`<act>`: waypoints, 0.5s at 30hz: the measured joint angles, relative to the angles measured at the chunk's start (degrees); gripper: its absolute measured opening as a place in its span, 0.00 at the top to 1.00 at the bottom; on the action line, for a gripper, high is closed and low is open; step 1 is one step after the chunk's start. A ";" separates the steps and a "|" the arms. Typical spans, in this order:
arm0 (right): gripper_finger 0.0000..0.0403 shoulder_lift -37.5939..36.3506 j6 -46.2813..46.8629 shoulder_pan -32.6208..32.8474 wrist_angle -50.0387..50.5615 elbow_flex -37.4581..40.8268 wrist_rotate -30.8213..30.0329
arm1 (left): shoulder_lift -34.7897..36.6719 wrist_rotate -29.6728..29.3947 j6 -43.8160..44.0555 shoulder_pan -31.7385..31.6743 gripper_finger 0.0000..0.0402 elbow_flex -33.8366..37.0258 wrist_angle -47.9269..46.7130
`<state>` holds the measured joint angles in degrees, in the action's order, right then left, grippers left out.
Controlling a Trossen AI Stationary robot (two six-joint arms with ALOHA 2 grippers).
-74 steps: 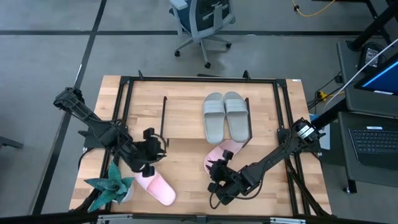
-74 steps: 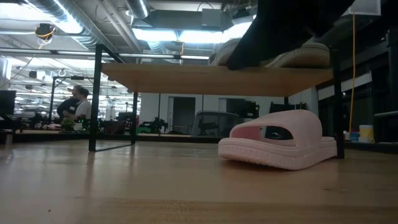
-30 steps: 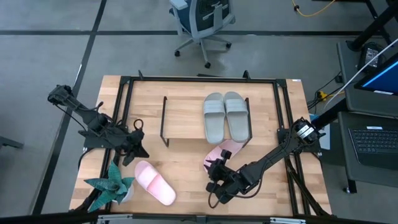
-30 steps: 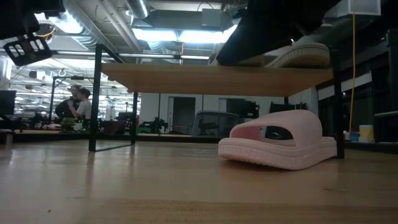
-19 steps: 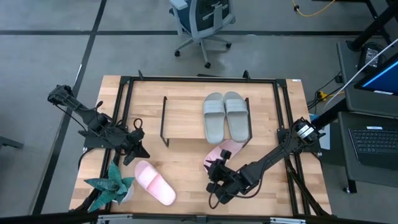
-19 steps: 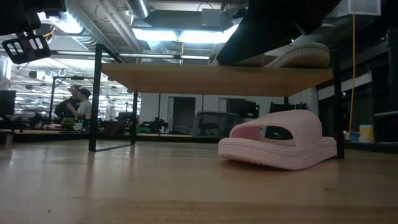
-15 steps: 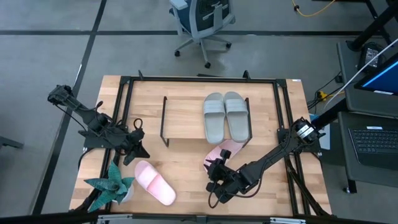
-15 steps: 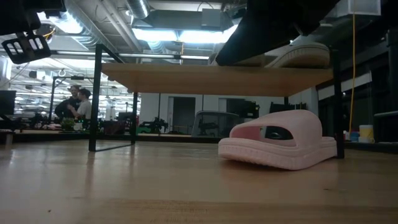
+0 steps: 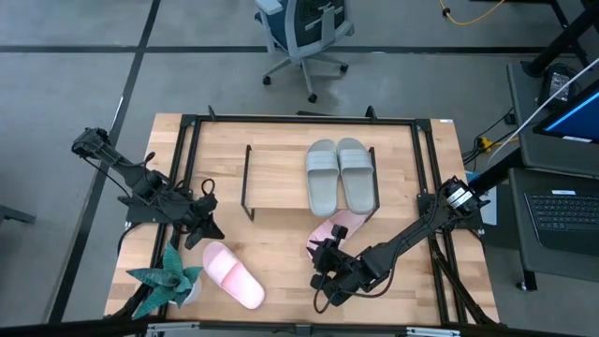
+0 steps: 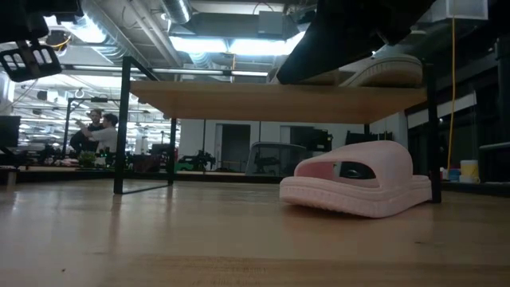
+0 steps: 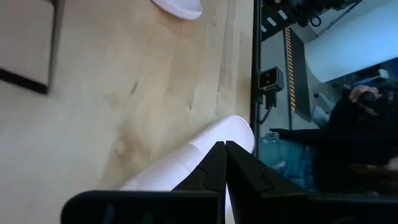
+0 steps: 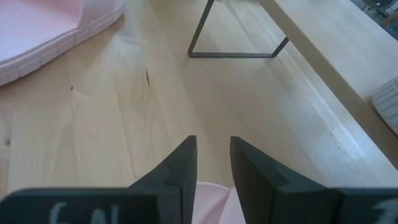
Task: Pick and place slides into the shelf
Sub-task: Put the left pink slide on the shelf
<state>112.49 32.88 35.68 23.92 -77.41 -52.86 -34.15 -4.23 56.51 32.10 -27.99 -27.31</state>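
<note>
One pale pink slide (image 9: 234, 274) lies flat on the table near the left front, also seen under my fingers in the left wrist view (image 11: 199, 152). My left gripper (image 9: 210, 228) (image 11: 224, 149) hovers shut just beyond its far end, raised off the table (image 10: 28, 57). The second pink slide (image 9: 335, 229) (image 10: 358, 187) rests sole-down at the shelf's near edge. My right gripper (image 9: 320, 251) (image 12: 212, 155) is above its near end, open by a narrow gap. Two grey-green slides (image 9: 340, 174) sit side by side on the shelf (image 9: 271, 173).
A teal star-shaped plant (image 9: 167, 281) stands at the front left corner, close to the left arm. A black frame (image 9: 299, 120) runs around the tabletop. The shelf's left half is bare board. An office chair (image 9: 304, 37) stands beyond the far edge, and people stand far back (image 10: 96, 131).
Before the last second, my left gripper drew back from the left pink slide toward the table's left edge and sank. The slide stayed where it lay. Only my right arm has held still since then.
</note>
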 joint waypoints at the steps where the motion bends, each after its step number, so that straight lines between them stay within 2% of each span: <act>1: 0.76 0.00 0.00 0.00 0.00 0.00 0.00 | -0.01 0.52 0.97 0.00 0.99 0.00 0.00; 9: 0.76 0.00 0.00 -0.01 0.00 0.00 0.01 | -2.70 2.27 8.72 0.02 0.99 -0.02 -0.07; 15: 0.76 0.00 0.00 0.00 0.02 0.00 0.03 | -7.61 2.33 9.32 0.02 0.99 -0.02 -0.68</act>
<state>112.49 32.88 35.68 23.94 -77.41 -52.83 -41.76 -1.89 65.83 32.12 -28.01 -27.99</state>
